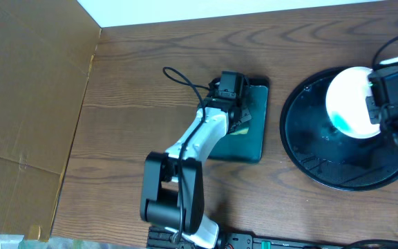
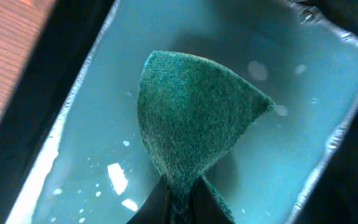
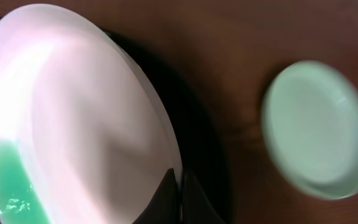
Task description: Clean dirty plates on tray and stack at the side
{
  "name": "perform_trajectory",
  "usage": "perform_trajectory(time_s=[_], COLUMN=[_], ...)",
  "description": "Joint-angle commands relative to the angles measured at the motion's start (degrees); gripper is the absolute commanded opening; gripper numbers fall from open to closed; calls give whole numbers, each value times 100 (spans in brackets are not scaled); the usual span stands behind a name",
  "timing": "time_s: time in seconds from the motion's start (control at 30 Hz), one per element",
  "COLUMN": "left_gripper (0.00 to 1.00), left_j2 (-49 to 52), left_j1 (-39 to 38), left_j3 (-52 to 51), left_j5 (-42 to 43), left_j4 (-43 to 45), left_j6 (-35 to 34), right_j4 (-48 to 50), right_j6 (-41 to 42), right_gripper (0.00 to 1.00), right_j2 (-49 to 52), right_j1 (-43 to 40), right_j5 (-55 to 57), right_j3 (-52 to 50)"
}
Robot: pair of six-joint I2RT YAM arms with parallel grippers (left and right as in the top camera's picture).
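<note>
My right gripper (image 1: pixel 376 102) (image 3: pixel 180 186) is shut on the rim of a white plate (image 1: pixel 349 101) (image 3: pixel 67 118) with a turquoise smear, held tilted over the round black tray (image 1: pixel 309 155). A second white plate (image 3: pixel 319 127) lies on the wooden table beyond the tray, seen only in the right wrist view. My left gripper (image 1: pixel 235 117) (image 2: pixel 182 199) is shut on a green scouring sponge (image 2: pixel 194 121) and holds it over the rectangular dark teal tray (image 1: pixel 251 142) (image 2: pixel 92 143). The third plate is out of view.
A cardboard sheet (image 1: pixel 26 104) covers the left side of the table. The left arm's base (image 1: pixel 171 200) stands at the front edge. The black tray's surface carries wet streaks.
</note>
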Motion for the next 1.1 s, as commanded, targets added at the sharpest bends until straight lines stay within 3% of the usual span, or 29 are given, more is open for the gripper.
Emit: perform_trajectory(time_s=[0.0, 0.03, 0.13, 0.2, 0.4, 0.67, 0.73, 0.87, 0.97, 1.07], left_gripper=[8, 8, 59, 74, 76, 78, 84, 84, 84, 84], left_j2=[234, 264, 245, 179, -404, -1436, -1580, -1650, -1639, -1639], left_j1=[15, 15, 24, 24, 24, 24, 24, 24, 24, 24], left_j3=[-13, -13, -7, 24, 153, 153, 153, 153, 151, 151], left_j5=[31, 31, 28, 28, 31, -214, -365, -424, -424, -424], left_j4=[70, 94, 173, 203, 170, 105, 98, -24, -251, -455], left_j6=[35, 37, 37, 37, 37, 39, 39, 37, 37, 37], right_j4=[181, 264, 542, 774, 1683, 2750, 3126, 3755, 3849, 3792], right_j6=[-925, -1115, -1729, -2199, -3440, -6000, -6559, -7532, -7943, -7691], right_gripper=[1, 1, 1, 1, 1, 1, 1, 1, 1, 1], right_j2=[-116, -116, -116, -116, -116, -116, -116, -116, -116, -114], right_j1=[321, 428, 706, 903, 1373, 1945, 2065, 2275, 2430, 2559], right_j5=[1486, 1753, 2232, 2500, 3289, 3960, 4103, 4343, 4660, 4817], right_j3=[118, 118, 118, 118, 118, 118, 118, 118, 118, 116])
